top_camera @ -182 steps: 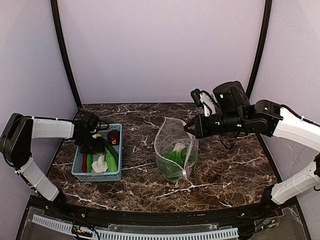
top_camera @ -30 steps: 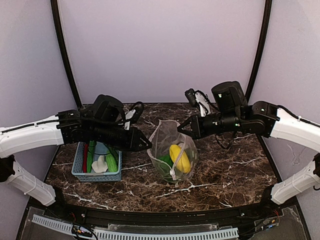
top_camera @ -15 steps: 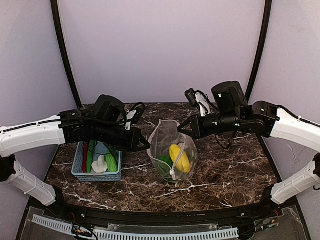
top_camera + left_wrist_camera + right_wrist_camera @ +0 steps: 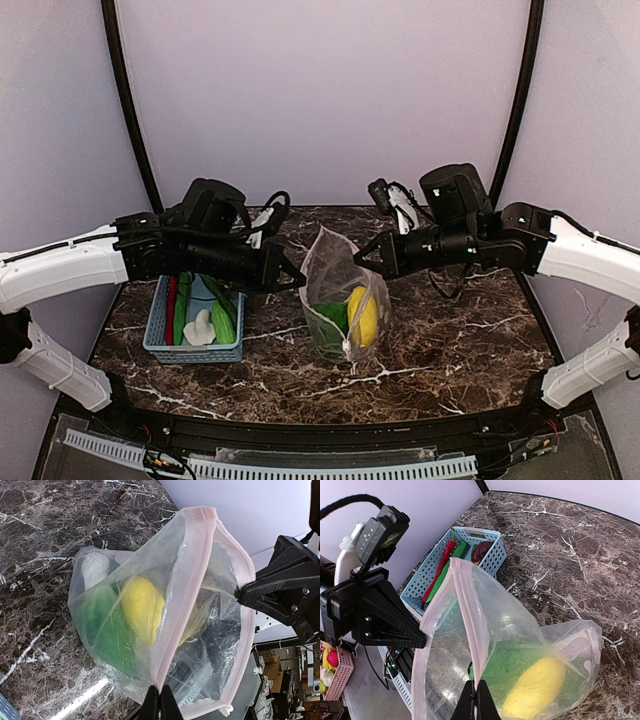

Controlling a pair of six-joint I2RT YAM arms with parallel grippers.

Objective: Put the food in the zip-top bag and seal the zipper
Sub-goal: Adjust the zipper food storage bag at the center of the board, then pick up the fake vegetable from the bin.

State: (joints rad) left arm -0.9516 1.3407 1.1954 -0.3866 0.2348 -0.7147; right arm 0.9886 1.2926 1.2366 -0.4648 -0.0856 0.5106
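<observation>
The clear zip-top bag point(image 4: 335, 275) stands upright at the table's middle, mouth open. Inside lie the yellow oval piece point(image 4: 360, 314) and the green leafy bunch point(image 4: 328, 320). My left gripper point(image 4: 300, 283) is shut on the pale pink zipper point(image 4: 186, 587) at the mouth's left side. On the opposite strip point(image 4: 470, 615), my right gripper point(image 4: 362, 257) is shut too. The wrist views show both pairs of fingertips, left point(image 4: 160, 701) and right point(image 4: 475, 701), pinched on the strip. More food stays in the basket: a white piece point(image 4: 200, 328), green long pieces point(image 4: 223, 320), a red chilli point(image 4: 440, 572) and a dark red fruit point(image 4: 481, 551).
The light blue basket point(image 4: 195, 352) sits at the left, under the left arm. Dark marbled tabletop point(image 4: 450, 340) surrounds the bag. Black frame posts rise at the back corners, and a cable loops behind the right arm.
The left gripper's jaws have closed on the left mouth edge. The bag has drawn narrower and more upright between the two grippers. The right gripper holds as before.
</observation>
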